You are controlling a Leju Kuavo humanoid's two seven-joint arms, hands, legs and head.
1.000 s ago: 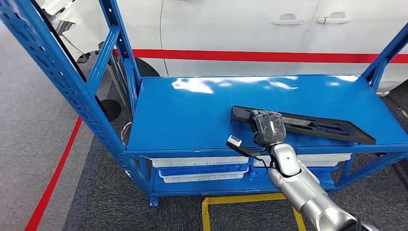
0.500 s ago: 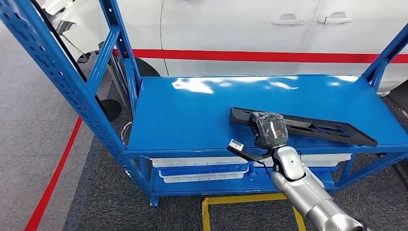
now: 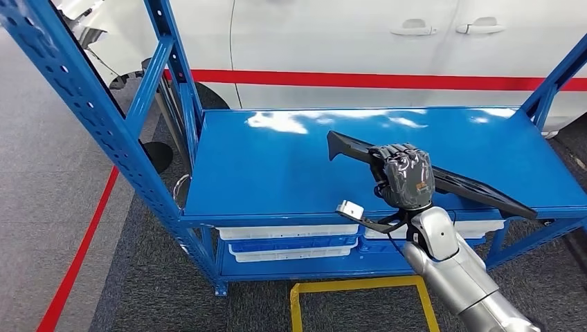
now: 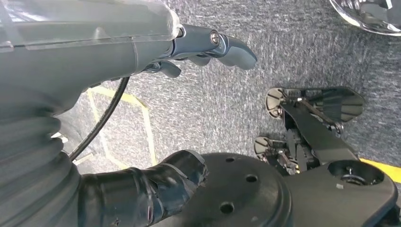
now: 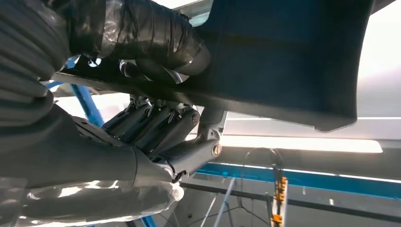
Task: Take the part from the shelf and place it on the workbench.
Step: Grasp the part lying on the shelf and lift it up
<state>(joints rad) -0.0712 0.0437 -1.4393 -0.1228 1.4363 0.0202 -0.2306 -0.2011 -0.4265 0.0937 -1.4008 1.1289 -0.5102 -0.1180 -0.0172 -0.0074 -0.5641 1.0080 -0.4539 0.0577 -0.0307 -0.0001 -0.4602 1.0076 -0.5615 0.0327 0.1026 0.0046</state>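
Head view: right hand (image 3: pixel 407 181) grips long black part (image 3: pixel 477 189) off-centre, left end tilted off shelf (image 3: pixel 263 166); stiff, light-looking, likely to swing.

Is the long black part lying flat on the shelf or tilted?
Tilted: the long black part, gripped by the right hand, has its left end raised off the blue shelf.

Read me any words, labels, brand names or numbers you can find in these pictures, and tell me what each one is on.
No readable text anywhere.
The long black plastic part gripped by the right hand: no lettering visible.
The blue metal shelf: plain.
The white car door with a red stripe: no badge or writing.
The small white tag by the wrist: too small to read.
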